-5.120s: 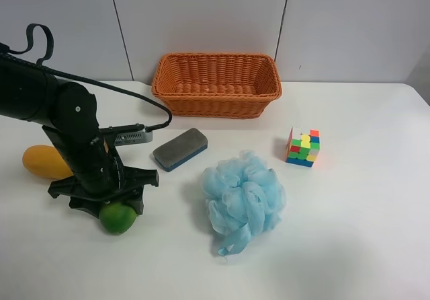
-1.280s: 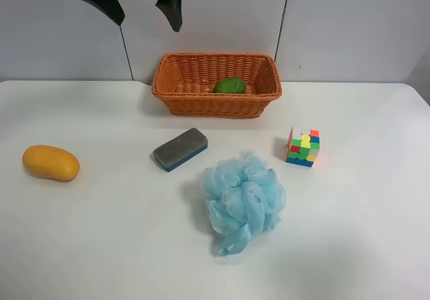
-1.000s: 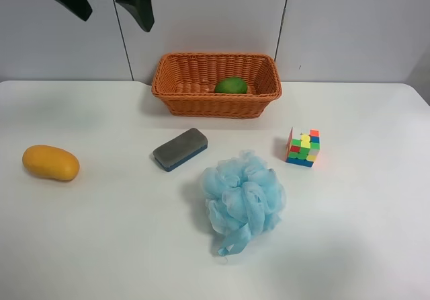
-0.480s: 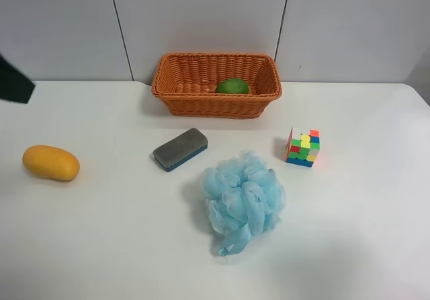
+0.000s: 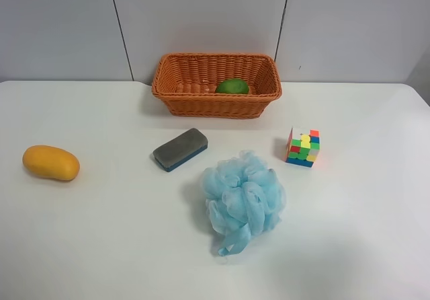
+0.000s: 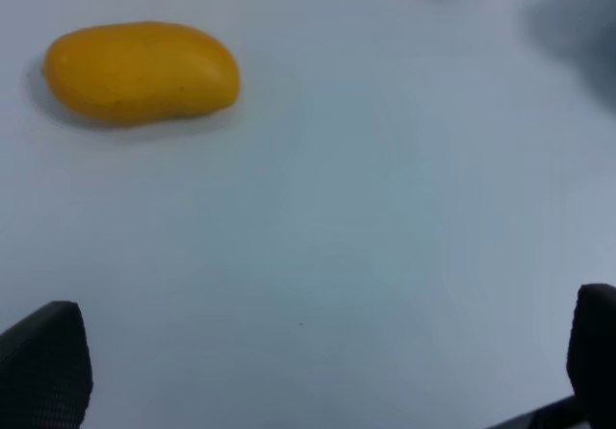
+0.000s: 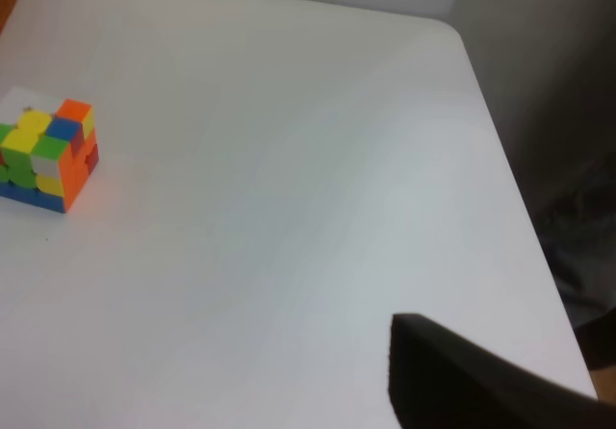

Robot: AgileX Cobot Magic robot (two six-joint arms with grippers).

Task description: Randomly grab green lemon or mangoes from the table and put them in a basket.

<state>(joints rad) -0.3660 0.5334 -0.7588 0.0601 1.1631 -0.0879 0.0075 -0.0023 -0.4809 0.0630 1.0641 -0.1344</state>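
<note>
The green lemon [image 5: 232, 86] lies inside the orange wicker basket [image 5: 175, 98] at the back of the white table [image 5: 376, 199]. The yellow-orange mango [image 5: 51, 163] lies on the table at the exterior high view's left; it also shows in the left wrist view [image 6: 141, 71]. My left gripper [image 6: 318, 357] is open and empty above bare table, some way from the mango, with its fingertips [image 6: 43, 362] spread wide. Of my right gripper [image 7: 500, 362] only a dark finger [image 7: 452, 386] shows clearly. No arm shows in the exterior high view.
A grey and blue eraser [image 5: 179, 149], a light blue bath puff [image 5: 243, 198] and a colourful puzzle cube [image 5: 302, 147] lie in front of the basket. The cube also shows in the right wrist view [image 7: 43, 155], as does the table's edge [image 7: 496, 160].
The arm carried the green lemon from the table into the basket, let it go, then drew back to the left and out of the exterior high view.
</note>
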